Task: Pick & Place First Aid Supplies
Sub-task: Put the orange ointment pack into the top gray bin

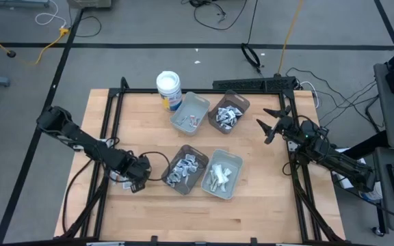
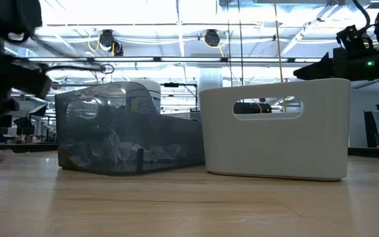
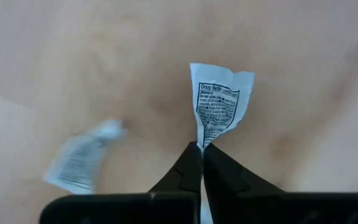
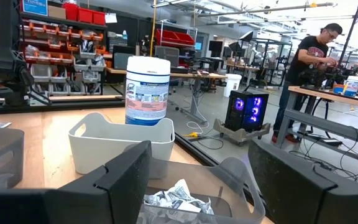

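so our left gripper has its jaws pinched shut on one white packet just above the worktop, right gripper spread open, we'd lift slow to the tray

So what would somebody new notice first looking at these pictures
Probably the four grey and brown plastic trays clustered mid-table, heaped with tiny white and silvery packets. Next, the left gripper near the table's left front, shut on a crumpled white printed packet. The right gripper hangs open by the right edge.
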`<state>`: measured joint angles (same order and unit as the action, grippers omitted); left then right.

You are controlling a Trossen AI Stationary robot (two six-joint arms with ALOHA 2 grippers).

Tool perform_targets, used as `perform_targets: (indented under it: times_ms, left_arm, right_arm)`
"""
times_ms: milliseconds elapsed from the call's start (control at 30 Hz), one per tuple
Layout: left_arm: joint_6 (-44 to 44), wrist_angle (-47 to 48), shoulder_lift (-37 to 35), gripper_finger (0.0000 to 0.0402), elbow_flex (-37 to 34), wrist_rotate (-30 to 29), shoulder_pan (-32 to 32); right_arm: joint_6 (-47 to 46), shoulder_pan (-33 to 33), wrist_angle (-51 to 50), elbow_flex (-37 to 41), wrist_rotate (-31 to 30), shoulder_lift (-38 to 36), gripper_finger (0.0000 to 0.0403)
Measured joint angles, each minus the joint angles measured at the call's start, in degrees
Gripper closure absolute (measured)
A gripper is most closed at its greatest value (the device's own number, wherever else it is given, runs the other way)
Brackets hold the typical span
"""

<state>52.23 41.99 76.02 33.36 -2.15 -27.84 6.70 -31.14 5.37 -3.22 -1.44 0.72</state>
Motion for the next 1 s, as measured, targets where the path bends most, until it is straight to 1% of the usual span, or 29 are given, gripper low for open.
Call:
perform_targets:
  times_ms: [100,367,500,700,833,1000]
  left_arm:
    - [-0.7,1.8,-2.5,0.0396,1.9,2.8,0.9]
    - [0.5,13.3,-7.0,0.0398,8.5,5.1,5.2]
    - [0.4,19.0,-7.4,0.0398,12.7,7.0,8.3]
    - [-0.6,22.5,-7.5,0.0399,17.7,9.9,12.8]
    - [-0.2,23.5,-6.0,0.0399,20.9,10.3,16.2]
    - [-3.7,27.0,0.1,0.0400,26.3,10.3,24.7]
  right_arm:
    - [0.0,0.0,0.0,0.0,0.0,0.0,0.0140]
    - [0.0,0.0,0.0,0.0,0.0,0.0,0.0140]
    - [0.0,0.0,0.0,0.0,0.0,0.0,0.0140]
    - [0.0,0.0,0.0,0.0,0.0,0.0,0.0140]
    - [0.0,0.0,0.0,0.0,0.0,0.0,0.0140]
    - [0.0,0.0,0.0,0.0,0.0,0.0,0.0140]
